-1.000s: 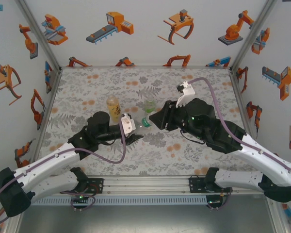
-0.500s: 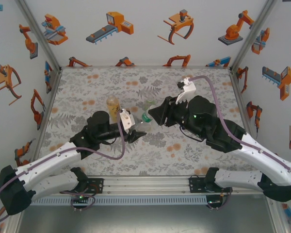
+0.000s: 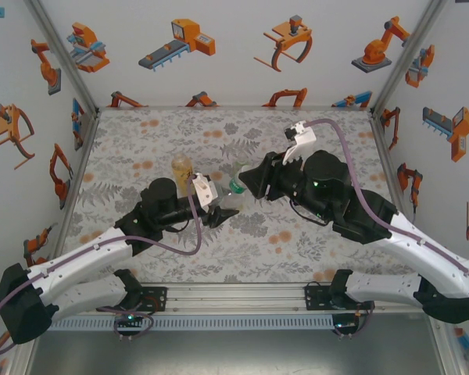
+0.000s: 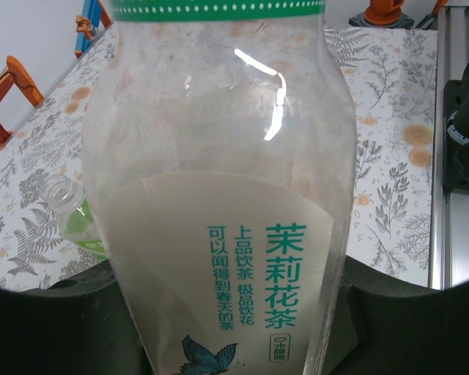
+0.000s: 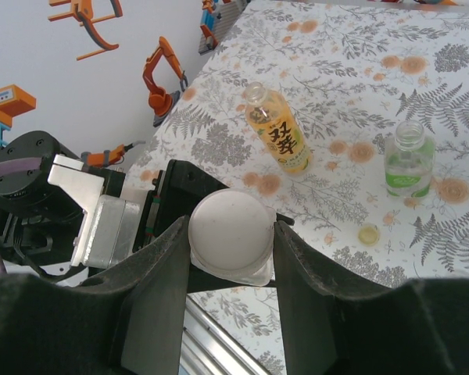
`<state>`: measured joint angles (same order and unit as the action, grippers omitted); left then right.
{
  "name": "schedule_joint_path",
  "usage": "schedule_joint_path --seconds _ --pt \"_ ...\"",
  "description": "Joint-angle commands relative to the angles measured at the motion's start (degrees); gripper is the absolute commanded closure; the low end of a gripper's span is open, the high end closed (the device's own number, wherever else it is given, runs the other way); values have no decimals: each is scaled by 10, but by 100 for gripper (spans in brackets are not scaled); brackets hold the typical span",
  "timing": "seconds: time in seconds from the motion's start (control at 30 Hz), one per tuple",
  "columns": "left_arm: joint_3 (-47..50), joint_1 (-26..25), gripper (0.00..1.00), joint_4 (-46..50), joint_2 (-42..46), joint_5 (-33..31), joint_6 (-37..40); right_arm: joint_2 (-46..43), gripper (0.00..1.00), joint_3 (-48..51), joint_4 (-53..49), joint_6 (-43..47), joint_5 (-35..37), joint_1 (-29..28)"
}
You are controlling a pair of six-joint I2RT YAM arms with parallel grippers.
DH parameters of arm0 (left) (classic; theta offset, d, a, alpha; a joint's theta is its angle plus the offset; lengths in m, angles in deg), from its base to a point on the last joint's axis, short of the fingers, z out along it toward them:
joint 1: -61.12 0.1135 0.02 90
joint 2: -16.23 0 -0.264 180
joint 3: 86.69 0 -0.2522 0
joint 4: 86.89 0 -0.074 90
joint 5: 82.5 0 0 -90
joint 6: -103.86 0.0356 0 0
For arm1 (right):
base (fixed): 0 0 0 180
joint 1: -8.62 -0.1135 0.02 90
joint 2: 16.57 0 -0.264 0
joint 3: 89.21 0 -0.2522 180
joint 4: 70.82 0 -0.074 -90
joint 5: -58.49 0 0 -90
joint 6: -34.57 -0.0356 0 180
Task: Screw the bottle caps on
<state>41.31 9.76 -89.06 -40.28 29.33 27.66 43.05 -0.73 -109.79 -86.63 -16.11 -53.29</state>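
No bottle capped yet. Left hand [image 3: 217, 212] clamps the clear bottle [image 4: 219, 195], centre frame. Right hand [image 5: 230, 234] pinches the white cap [image 5: 228, 226], apparently at its mouth; threading unclear. Amber bottle [image 5: 277, 137] and green bottle [image 5: 409, 160] stand open on the bench [image 5: 336, 47], upper right. Yellow cap [image 5: 368, 233] lies loose beside them.

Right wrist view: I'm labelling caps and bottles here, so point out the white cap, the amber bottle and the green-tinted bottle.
white cap [image 5: 228, 228], right wrist view, centre of its round face.
amber bottle [image 5: 281, 139], right wrist view, on its yellow label.
green-tinted bottle [image 5: 409, 164], right wrist view, middle of its body.
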Motion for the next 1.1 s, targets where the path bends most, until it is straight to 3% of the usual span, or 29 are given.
schedule_joint_path --seconds 0.0,0.3,1.07 --pt "-16 -14 100 -44 1 27 13 12 55 -10 -4 4 -36 -4" --pt "-14 -14 100 -50 -7 24 10 5 41 -12 -6 11 -31 -4" --pt "1 -9 100 -51 -13 12 12 -26 32 -57 -66 59 1 -4"
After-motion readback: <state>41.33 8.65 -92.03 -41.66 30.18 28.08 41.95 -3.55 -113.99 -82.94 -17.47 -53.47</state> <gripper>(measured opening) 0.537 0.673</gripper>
